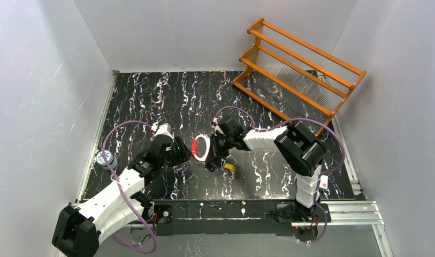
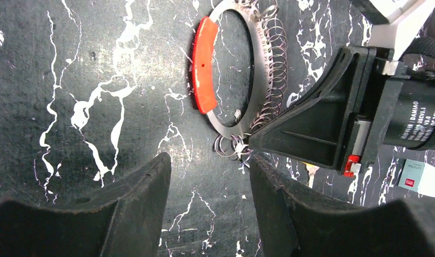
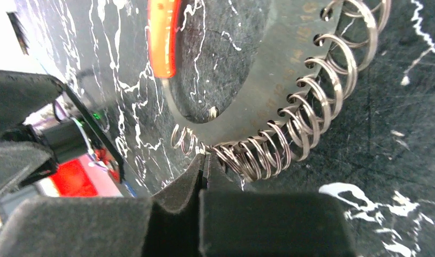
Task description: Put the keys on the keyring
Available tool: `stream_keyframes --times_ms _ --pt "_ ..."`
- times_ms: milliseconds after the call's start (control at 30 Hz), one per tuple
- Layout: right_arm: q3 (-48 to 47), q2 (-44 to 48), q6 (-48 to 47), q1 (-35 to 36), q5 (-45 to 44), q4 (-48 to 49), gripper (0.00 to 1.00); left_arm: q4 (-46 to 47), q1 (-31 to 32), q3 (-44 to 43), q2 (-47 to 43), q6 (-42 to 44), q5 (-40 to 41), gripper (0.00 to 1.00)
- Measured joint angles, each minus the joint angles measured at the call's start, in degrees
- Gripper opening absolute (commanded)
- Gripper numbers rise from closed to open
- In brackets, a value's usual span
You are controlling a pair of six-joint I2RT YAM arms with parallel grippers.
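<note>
The keyring [image 1: 204, 138] sits near the middle of the black, white-veined tabletop [image 1: 151, 96], somewhat closer to the near edge, between the two arms. From the wrist cameras it is a flat metal band [image 2: 259, 59] with a red section [image 2: 204, 69] on one side and a row of small wire rings [image 3: 311, 101] threaded through holes along the other. The right gripper [image 3: 204, 160] has its fingers pressed tight together, with no gap between them. Their tip rests against the band's rim right where the small wire rings bunch up, and it is not clear whether one of those loops is nipped. The left gripper [image 2: 210, 159] is just beside the keyring on its left side, its fingers [image 2: 135, 203] spread apart with only bare tabletop between them, touching nothing. A brass key [image 1: 228, 166] lies on the tabletop just nearward of the right gripper [image 1: 214, 151], apart from the keyring. An orange rack [image 1: 298, 64] stands in the far right corner, and a blue-and-white roll [image 1: 104, 159] sits at the left edge.
</note>
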State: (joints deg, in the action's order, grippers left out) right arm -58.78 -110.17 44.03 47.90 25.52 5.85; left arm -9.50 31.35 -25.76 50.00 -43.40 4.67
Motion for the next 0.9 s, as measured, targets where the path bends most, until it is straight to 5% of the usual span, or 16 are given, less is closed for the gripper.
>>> stream_keyframes --times_ms 500,900 --pt "-15.8 11.3 -33.0 -0.2 -2.2 -25.9 0.01 0.5 0.0 -6.3 -7.3 14.6 -2.1 0.52" --pt "-1.2 33.4 -46.4 -0.2 -3.0 -15.4 0.01 12.9 0.0 -5.5 -14.0 30.4 -16.7 0.5"
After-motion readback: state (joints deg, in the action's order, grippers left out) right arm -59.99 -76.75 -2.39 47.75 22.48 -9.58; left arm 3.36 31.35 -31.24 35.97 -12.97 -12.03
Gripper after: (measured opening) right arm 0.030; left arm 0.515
